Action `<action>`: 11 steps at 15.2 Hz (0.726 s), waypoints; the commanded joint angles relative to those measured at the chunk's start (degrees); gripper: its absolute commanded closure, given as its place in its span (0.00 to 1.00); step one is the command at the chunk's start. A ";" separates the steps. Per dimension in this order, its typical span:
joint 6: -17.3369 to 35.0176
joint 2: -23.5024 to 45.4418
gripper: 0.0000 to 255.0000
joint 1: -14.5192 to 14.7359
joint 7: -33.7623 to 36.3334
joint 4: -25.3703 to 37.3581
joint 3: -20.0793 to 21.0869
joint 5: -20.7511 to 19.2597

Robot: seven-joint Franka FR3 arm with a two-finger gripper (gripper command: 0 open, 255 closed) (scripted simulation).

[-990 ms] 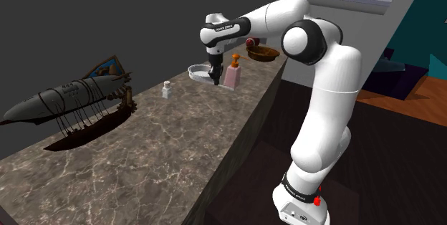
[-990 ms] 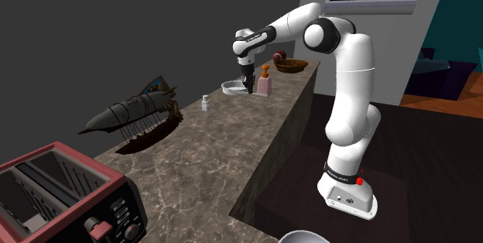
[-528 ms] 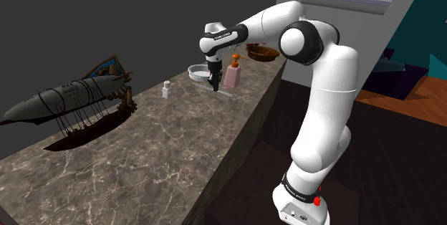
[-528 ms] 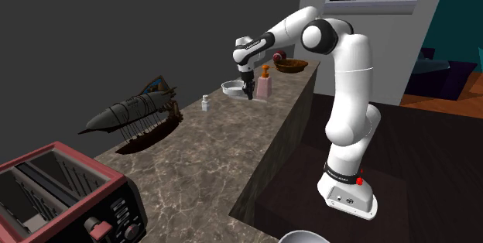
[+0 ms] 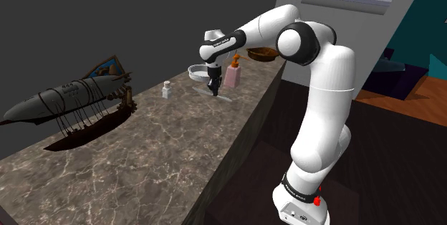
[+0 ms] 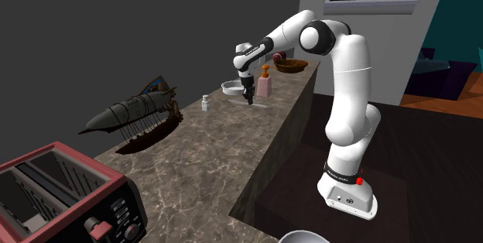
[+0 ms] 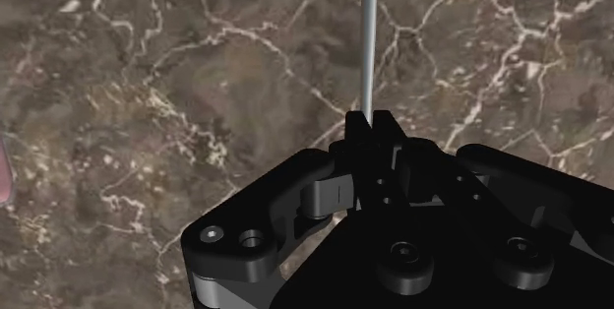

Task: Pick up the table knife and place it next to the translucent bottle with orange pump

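The table knife (image 7: 368,31) is a thin grey blade running straight out from my gripper (image 7: 370,123), whose black fingers are shut around its middle. In the shoulder view the gripper (image 5: 213,87) points down just above the marble counter (image 5: 157,145), and the knife (image 5: 227,97) shows as a pale streak low over the stone. The translucent pinkish bottle with the orange pump (image 5: 232,75) stands upright close behind the knife. From the second exterior view the gripper (image 6: 249,97) hangs right beside the bottle (image 6: 265,86).
A white dish (image 5: 197,72) sits behind the gripper and a small white bottle (image 5: 166,89) stands to its left. A dark airship model (image 5: 64,102) fills the counter's left. A brown bowl (image 5: 261,53) is at the far end, and a red toaster (image 6: 62,199) at the near end.
The gripper has come down toward the counter in front of the pump bottle, and the arm's wrist has swung slightly left. The knife now shows low beside the bottle.
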 commanded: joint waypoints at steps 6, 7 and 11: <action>0.09 0.00 0.00 0.00 0.01 -0.07 0.00 0.00; 0.09 0.00 0.00 0.00 0.01 -0.07 0.00 0.00; 0.09 0.00 0.00 0.00 0.01 -0.07 0.00 0.00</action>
